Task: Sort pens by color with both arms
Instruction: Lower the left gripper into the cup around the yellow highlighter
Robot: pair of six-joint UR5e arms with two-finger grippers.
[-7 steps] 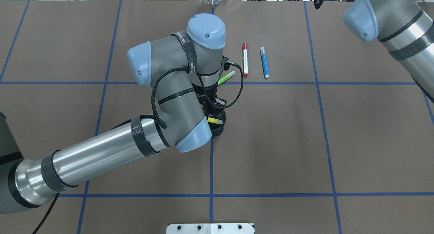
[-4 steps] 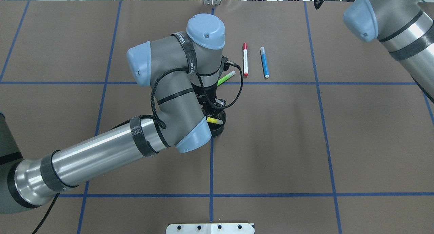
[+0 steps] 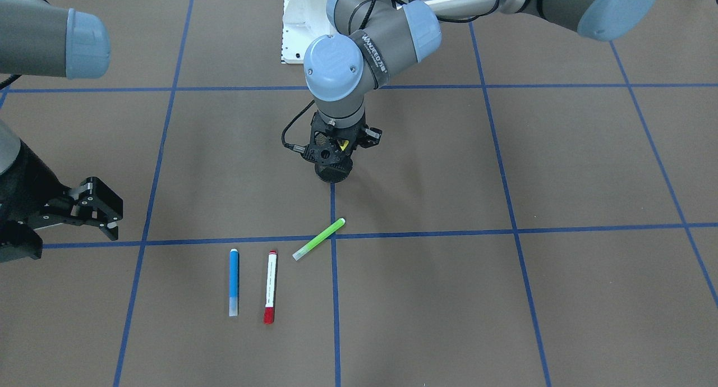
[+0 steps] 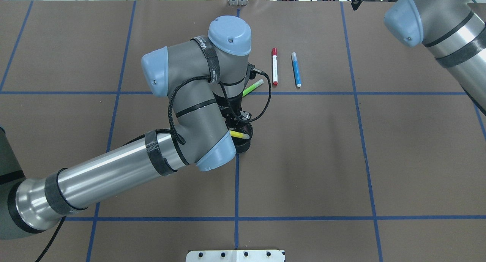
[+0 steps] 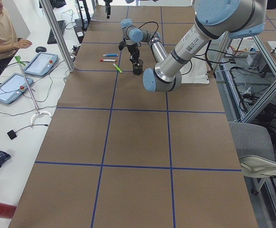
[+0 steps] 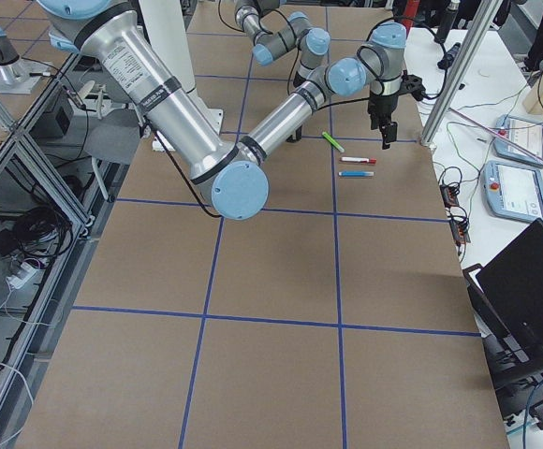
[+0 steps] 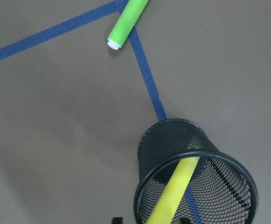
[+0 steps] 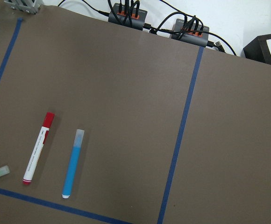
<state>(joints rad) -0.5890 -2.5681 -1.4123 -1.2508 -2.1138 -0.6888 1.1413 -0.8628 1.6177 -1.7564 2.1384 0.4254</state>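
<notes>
A yellow pen [image 7: 173, 191] leans inside the black mesh cup [image 7: 173, 140] at the table's middle. My left gripper [image 3: 336, 151] hangs straight over the cup [image 4: 245, 144]. Its jaws stand a little wider than the yellow pen [image 4: 240, 134], so it looks open. The green pen [image 3: 318, 239] lies slanted just beyond the cup. The white red-capped pen [image 3: 271, 286] and the blue pen [image 3: 234, 282] lie side by side past it. My right gripper [image 3: 112, 213] is open and empty, held high at the far right, apart from all pens.
Blue tape lines [image 4: 236, 186] mark a grid on the brown table cover. The white pedestal base [image 4: 235, 255] sits at the near edge. A person [image 5: 0, 28] sits beyond the far edge, with tablets [image 5: 40, 64] beside the table.
My left arm has shifted slightly to the left while the yellow pen stays put in the cup, so a little more of the pen shows. The right arm has not moved.
</notes>
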